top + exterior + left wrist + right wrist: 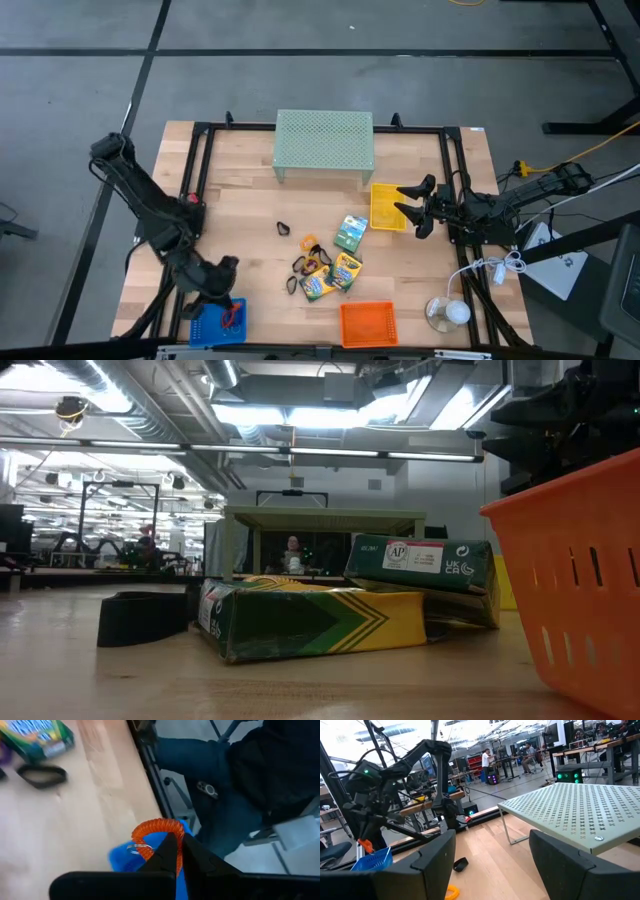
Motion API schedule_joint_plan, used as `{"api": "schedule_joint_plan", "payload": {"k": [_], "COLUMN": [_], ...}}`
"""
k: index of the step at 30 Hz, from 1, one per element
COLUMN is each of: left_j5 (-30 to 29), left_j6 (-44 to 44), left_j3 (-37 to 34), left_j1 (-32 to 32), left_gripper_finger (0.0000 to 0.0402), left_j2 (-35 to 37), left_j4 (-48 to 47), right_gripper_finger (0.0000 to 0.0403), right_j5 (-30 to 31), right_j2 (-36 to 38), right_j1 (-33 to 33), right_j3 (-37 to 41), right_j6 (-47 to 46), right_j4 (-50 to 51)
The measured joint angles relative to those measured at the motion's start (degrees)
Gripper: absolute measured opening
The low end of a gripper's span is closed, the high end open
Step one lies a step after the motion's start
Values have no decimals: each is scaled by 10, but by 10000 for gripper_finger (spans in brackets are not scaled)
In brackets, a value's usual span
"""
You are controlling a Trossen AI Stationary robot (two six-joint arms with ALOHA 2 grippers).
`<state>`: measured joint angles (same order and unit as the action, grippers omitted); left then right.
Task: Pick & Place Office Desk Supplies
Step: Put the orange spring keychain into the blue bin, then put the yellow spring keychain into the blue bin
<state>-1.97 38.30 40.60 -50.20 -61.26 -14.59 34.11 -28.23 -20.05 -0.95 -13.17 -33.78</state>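
Left gripper (226,312) hung over blue basket (205,326) at near-left corner of table (250,200), fingers pinched together on orange coil ring (156,830); ring dangled above the basket, keyring loop visible on its side. Confirmed in left wrist view: fingertips (170,851) closed on the coil, blue basket rim directly beneath.

Right gripper (415,210) parked at right side of table, just beside yellow basket (386,207), jaws spread wide, nothing between them. Same in right wrist view: both fingers apart, empty gap, mesh riser (575,810) ahead.

Remaining supplies clustered mid-table, well apart from both grippers:
- three crayon boxes: one (350,232) nearer the yellow basket, two (346,270) (318,287) closer to table front, touching or nearly so
- orange ring (307,242) and dark clips/rings (312,262) just beside the boxes, too small to sort out
- one black clip (284,229) alone, left of the cluster

Orange basket (367,322) sat at table front, right of centre. Pale green mesh riser stood at table back, centre. Low view: crayon boxes (310,618) stacked/leaning, black ring (145,617) flat on wood to their left, orange basket wall at picture's right.
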Motion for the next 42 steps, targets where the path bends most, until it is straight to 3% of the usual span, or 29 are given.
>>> {"api": "schedule_joint_plan", "payload": {"k": [7,16,30,36,42], "left_j5": [-97,-105,-131,-208,-273], "left_j6": [88,173,195,101,-26], "left_j3": [0,0,1,1,1], "left_j1": [-78,-105,-105,-99,-27], "left_gripper_finger": [5,8,115,136,138], "left_j2": [-39,-135,-123,-110,-93], "left_j4": [14,49,44,37,23], "right_gripper_finger": [256,256,256,256,256], "right_j5": [0,0,0,0,0], "right_j2": [0,0,0,0,0], "right_j1": [0,0,0,0,0], "right_j3": [0,0,0,0,0], "right_j6": [-1,-1,-1,-1,-10], "right_j4": [2,2,2,2,1]}}
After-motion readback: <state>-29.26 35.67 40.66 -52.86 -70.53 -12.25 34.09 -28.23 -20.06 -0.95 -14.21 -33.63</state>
